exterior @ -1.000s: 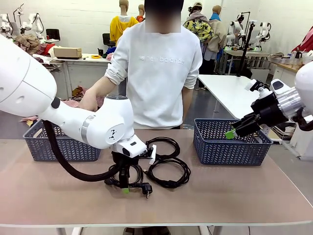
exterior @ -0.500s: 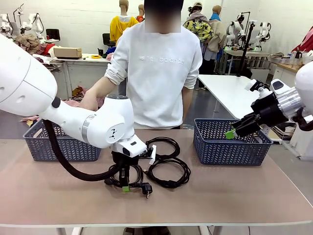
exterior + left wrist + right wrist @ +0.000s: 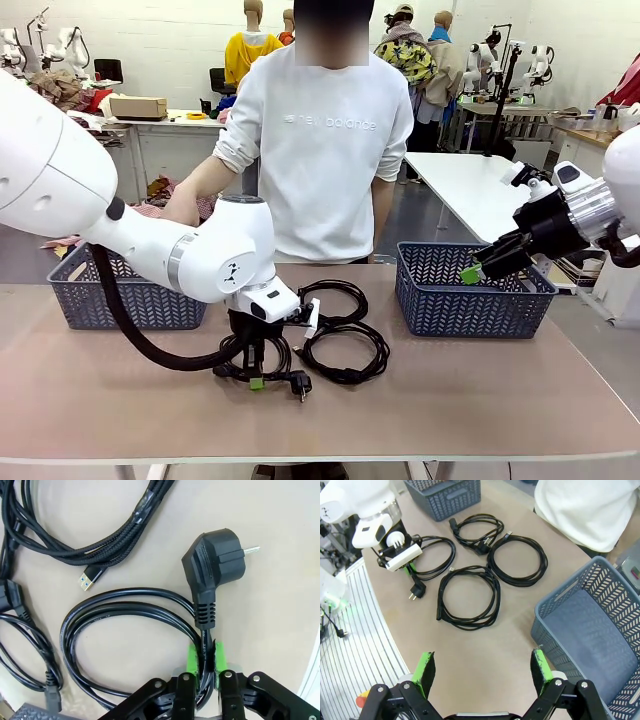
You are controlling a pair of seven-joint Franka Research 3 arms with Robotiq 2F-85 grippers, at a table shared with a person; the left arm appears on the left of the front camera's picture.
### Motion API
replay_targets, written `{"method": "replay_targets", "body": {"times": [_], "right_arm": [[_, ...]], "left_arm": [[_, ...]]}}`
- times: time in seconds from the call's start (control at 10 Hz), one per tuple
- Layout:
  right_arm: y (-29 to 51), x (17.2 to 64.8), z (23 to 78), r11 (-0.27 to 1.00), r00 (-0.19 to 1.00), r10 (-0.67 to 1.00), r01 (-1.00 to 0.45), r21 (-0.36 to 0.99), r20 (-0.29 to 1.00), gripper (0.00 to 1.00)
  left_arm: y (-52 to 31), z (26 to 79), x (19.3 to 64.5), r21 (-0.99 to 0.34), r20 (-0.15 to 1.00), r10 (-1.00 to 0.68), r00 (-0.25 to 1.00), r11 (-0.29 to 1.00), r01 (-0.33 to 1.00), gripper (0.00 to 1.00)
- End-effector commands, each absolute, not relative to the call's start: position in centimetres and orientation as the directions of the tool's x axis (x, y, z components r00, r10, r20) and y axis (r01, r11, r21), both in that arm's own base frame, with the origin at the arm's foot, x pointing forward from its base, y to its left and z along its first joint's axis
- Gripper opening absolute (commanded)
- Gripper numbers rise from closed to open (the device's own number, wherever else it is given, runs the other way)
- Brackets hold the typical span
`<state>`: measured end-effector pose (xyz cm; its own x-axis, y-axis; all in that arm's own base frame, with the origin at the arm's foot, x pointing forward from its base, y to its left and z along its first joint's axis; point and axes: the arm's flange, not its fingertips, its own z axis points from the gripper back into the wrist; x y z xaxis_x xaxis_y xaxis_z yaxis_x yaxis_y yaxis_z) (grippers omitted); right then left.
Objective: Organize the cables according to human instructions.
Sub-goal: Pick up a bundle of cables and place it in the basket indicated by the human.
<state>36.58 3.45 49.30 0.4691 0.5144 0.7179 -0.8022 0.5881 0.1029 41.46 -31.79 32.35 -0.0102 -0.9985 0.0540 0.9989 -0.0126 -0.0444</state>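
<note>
Several black coiled cables (image 3: 345,352) lie at the table's middle. The right wrist view has them apart: one coil (image 3: 468,598) in the middle, one (image 3: 517,560) beyond it, one (image 3: 478,526) farther off. My left gripper (image 3: 256,382) points down at the nearest-left coil (image 3: 433,555). Its green pads (image 3: 192,658) are shut on that coil's cord just behind the chunky round plug (image 3: 215,565), which lies flat on the table. My right gripper (image 3: 470,273) hangs open over the right basket, with nothing between its fingers (image 3: 423,673).
A dark grey basket (image 3: 125,300) stands at the left and another (image 3: 470,300) at the right of the table. A person in a white sweater stands at the far side, one hand (image 3: 180,208) by the left basket. A braided USB cable (image 3: 120,535) lies beside the gripped cord.
My left gripper has shut on the cord behind the plug; its pads stood apart a second ago. The right arm has not moved.
</note>
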Motion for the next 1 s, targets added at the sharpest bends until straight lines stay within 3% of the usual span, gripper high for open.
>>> {"method": "replay_targets", "body": {"times": [0.0,0.4,0.7,0.9], "right_arm": [[3.3,37.0,49.2,0.569,0.445,0.510,-0.816,0.099,0.736,1.00],[3.3,37.0,49.2,0.569,0.445,0.510,-0.816,0.099,0.736,1.00],[3.3,37.0,49.2,0.569,0.445,0.510,-0.816,0.099,0.736,1.00],[3.3,37.0,49.2,0.569,0.445,0.510,-0.816,0.099,0.736,1.00]], "left_arm": [[-31.6,33.6,40.9,-0.036,0.038,-0.999,-0.015,-0.016,0.999,0.00],[-31.5,39.8,39.7,0.080,0.014,-1.000,-0.004,-0.002,0.997,0.00],[-27.8,45.7,40.9,0.107,0.010,-0.998,-0.068,-0.067,0.992,0.00],[-23.5,48.8,42.5,0.121,0.029,-0.999,-0.041,-0.038,0.992,0.00]]}}
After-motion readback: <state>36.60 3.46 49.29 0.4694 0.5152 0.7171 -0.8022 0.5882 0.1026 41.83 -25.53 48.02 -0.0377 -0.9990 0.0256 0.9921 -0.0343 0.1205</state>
